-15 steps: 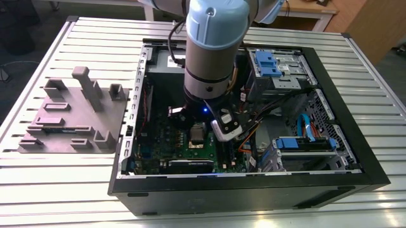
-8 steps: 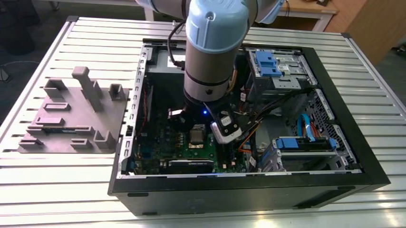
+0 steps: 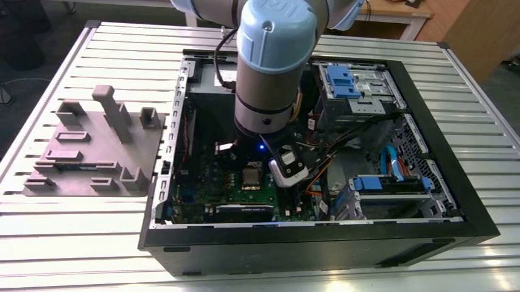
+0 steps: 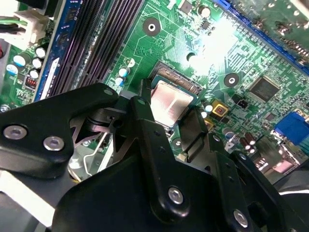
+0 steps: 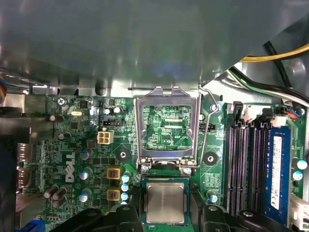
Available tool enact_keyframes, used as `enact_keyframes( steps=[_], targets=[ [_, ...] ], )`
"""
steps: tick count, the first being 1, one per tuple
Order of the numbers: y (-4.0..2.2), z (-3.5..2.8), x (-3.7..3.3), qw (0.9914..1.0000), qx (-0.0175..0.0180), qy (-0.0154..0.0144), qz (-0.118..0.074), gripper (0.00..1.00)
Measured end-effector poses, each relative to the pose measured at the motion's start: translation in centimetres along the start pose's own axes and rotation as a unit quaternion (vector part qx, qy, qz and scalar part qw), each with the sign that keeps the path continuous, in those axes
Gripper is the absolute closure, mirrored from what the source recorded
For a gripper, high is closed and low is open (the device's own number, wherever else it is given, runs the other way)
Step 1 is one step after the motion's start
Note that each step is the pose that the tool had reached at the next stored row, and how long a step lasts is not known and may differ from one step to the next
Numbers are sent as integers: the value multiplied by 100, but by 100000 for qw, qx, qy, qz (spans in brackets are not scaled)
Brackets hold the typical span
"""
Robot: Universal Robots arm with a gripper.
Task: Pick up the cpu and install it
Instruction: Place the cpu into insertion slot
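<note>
Tray (image 3: 89, 152) on table (image 3: 81, 231), at exterior view's left of case (image 3: 325, 246); cpu (image 5: 165, 203) on motherboard (image 5: 72, 145) inside case.

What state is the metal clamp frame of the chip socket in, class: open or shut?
Open. In the first wrist view the metal frame is swung back on its hinge, leaving the cpu uncovered.

Slatted metal table (image 3: 73, 243) sat under even light; light-wood furniture (image 3: 475, 30) stood beyond at the exterior view's right, w/ dark floor (image 3: 12, 115) at the exterior view's left.
</note>
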State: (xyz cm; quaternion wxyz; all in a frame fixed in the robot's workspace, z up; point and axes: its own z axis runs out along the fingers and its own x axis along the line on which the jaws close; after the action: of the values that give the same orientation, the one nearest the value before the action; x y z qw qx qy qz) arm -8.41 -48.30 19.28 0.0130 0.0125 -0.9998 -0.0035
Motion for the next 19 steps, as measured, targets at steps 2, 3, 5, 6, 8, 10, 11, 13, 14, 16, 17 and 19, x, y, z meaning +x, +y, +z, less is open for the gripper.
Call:
enact_keyframes(
  steps=[2, 3, 5, 6, 8, 10, 11, 13, 14, 16, 17, 19],
  targets=[
    [-7, 10, 3, 100000, -6, 0, -3, 53],
    [-8, 17, 4, 100000, -12, -2, -3, 53],
    [-10, 30, 4, 100000, -7, 6, -3, 53],
    [-11, 34, 5, 100000, 14, 19, -1, 53],
    [-15, 40, 6, 100000, 15, 21, 12, 53],
    [-20, 46, 5, 100000, -11, 12, 135, 53],
    [-24, 47, 5, 100000, -11, 10, 243, 53],
    [-37, 48, 5, 99999, -25, 3, 375, 53],
    [-43, 48, 5, 99999, -20, 2, 421, 53],
    [-48, 52, 7, 99999, -9, 2, 460, 53],
    [-48, 55, 7, 99999, 6, 13, 479, 53],
    [-49, 63, 7, 99998, 19, 22, 564, 53]
  ],
)
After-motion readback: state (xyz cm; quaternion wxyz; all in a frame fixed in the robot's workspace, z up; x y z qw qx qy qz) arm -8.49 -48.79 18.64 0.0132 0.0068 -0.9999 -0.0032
